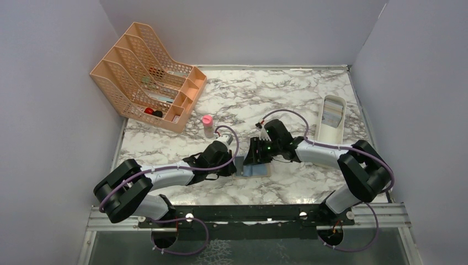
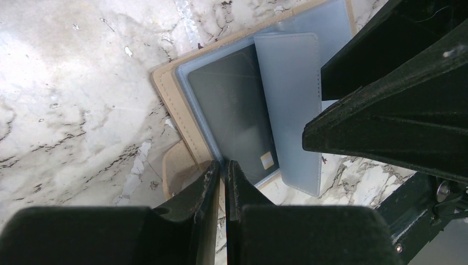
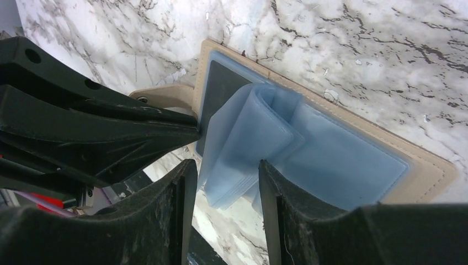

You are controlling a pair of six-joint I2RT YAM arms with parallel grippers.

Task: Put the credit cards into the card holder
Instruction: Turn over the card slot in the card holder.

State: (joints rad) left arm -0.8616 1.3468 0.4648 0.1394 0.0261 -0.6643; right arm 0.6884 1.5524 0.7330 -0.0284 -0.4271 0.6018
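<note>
One card holder [image 2: 170, 105], one dark card [image 2: 232, 110] — one rack [image 1: 146, 74], one tray [image 1: 330, 130].

Glossy marble-patterned table [image 1: 287, 94], tan leather-look card holder [image 3: 425, 165] with a matt stitched edge, soft translucent light-blue plastic sleeves [image 3: 259, 132], smooth dark card [image 2: 237, 110] dully shining under plastic, matt black plastic fingers [image 3: 176, 210], scuffed, peach plastic mesh file rack [image 1: 143, 72].

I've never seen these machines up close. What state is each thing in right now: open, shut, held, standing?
card holder: open, flat on the table.
dark card: tucked inside a clear pocket.
blue sleeves: curled up between the right fingers.
left gripper: shut, tips at the holder's edge.
right gripper: part open around the blue sleeves.
pink-capped bottle: upright, capped.
</note>
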